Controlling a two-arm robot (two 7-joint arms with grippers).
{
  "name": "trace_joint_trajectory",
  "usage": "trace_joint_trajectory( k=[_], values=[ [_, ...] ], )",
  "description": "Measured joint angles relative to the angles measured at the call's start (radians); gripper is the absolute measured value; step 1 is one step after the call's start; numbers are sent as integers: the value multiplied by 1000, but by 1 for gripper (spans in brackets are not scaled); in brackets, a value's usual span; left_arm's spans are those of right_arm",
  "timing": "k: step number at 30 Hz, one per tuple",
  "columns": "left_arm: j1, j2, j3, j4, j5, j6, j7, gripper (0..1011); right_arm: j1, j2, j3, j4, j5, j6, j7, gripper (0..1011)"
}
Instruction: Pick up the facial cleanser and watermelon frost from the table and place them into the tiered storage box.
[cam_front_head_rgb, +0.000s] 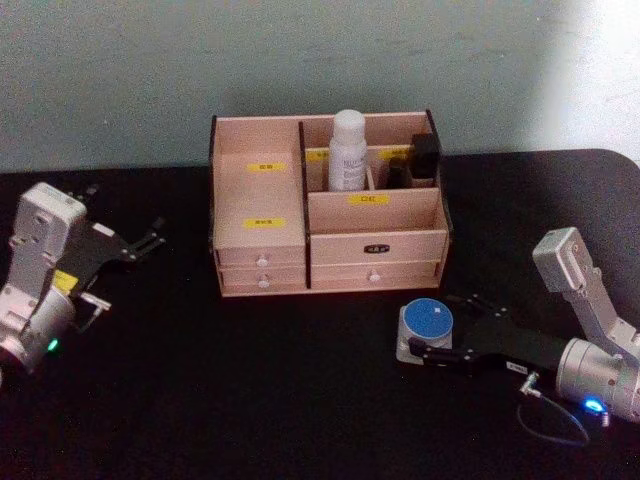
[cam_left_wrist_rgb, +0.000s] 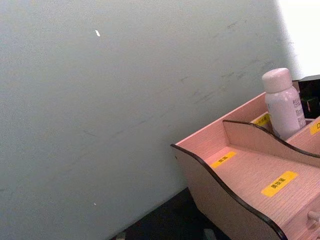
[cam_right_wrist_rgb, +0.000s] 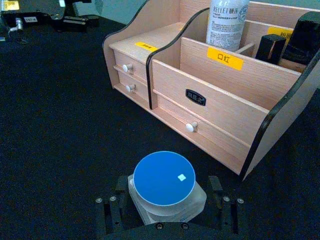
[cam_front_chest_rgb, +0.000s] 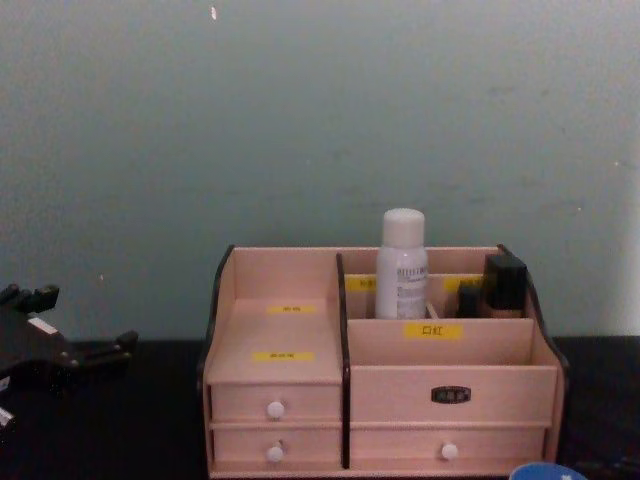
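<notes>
Your right arm reaches in low over the black bench (cam_front_head_rgb: 250, 390). Its claw (cam_right_wrist_rgb: 169, 183) is spread apart, with one finger (cam_right_wrist_rgb: 121, 186) on each side of the watermelon frost (cam_front_head_rgb: 426, 322). You cannot tell whether they press on it. That jar is squat and translucent, has a flat round blue lid, and stands on the bench in front of the tiered storage box (cam_front_head_rgb: 375, 226). Your left claw (cam_front_head_rgb: 148, 243) rests off to the left; it is spread apart. The box is pale wood with dark edges, white knobs and yellow labels, one reading "口红" (cam_right_wrist_rgb: 224, 58). The facial cleanser (cam_front_head_rgb: 347, 150), a smooth white cylinder printed "RELLET", stands upright in a rear compartment.
</notes>
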Motion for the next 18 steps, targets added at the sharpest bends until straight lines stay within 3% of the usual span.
trace_joint_trajectory(
  k=[18],
  values=[
    [0,0,0,0,0,0,0,1001,13,-11,-5,22,7,6,3,1003]
  ],
)
